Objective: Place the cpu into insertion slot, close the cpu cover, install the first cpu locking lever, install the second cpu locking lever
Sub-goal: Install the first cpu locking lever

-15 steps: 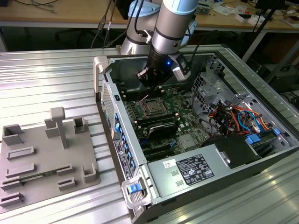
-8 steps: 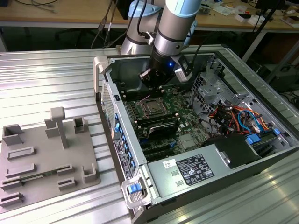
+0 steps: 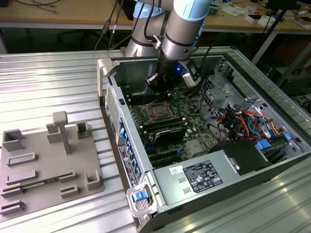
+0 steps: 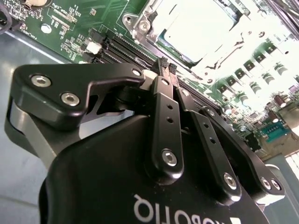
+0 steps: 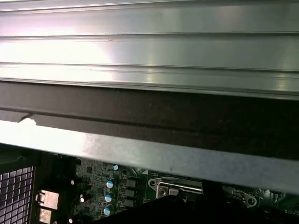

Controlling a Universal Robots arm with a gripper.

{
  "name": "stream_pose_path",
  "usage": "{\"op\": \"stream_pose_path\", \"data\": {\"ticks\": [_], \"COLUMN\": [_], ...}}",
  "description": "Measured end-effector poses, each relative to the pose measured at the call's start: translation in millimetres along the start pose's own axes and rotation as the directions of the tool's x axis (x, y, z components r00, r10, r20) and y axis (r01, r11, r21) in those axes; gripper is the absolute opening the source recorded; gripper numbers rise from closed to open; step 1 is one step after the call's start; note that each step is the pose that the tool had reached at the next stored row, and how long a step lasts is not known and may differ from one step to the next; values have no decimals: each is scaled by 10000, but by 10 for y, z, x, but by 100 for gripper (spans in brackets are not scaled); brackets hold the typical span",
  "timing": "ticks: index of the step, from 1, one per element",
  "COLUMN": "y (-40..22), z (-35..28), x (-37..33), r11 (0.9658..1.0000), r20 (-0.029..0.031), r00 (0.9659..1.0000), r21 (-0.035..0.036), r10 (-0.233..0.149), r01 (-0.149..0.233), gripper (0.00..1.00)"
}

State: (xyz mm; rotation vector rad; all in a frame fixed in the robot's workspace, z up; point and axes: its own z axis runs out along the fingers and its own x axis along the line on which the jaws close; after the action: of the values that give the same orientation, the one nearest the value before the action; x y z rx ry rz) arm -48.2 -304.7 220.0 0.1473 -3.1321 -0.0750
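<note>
Our claw [image 4: 167,67] is pinched all but shut, with nothing seen between its tips. Just beyond those tips sits the insertion slot [image 3: 159,111], and the cpu [image 4: 196,25] seems to be lying in it. We judge the latching work needs slow, square pressure kept off the chip. The arm [image 3: 187,19] reaches steeply down into the open case [image 3: 272,160], its wrist near vertical.

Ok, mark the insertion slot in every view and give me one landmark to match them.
Exterior view: the insertion slot sits mid-board, directly beneath the gripper.
Second wrist view: it is the bright silver square just beyond the fingertips.
First wrist view: a strip of silver rim with a screw, probably its edge, beside the blue-topped capacitors.
Shared landmark: the green motherboard.
</note>
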Motion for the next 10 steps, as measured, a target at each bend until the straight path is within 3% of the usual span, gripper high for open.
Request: {"op": "stream_pose_path", "data": {"ticks": [10], "y": [-8], "z": [61], "x": [-48], "r11": [10000], "r20": [2], "r00": [10000], "r21": [-11], "r10": [1], "r01": [-1], "gripper": [11]}}
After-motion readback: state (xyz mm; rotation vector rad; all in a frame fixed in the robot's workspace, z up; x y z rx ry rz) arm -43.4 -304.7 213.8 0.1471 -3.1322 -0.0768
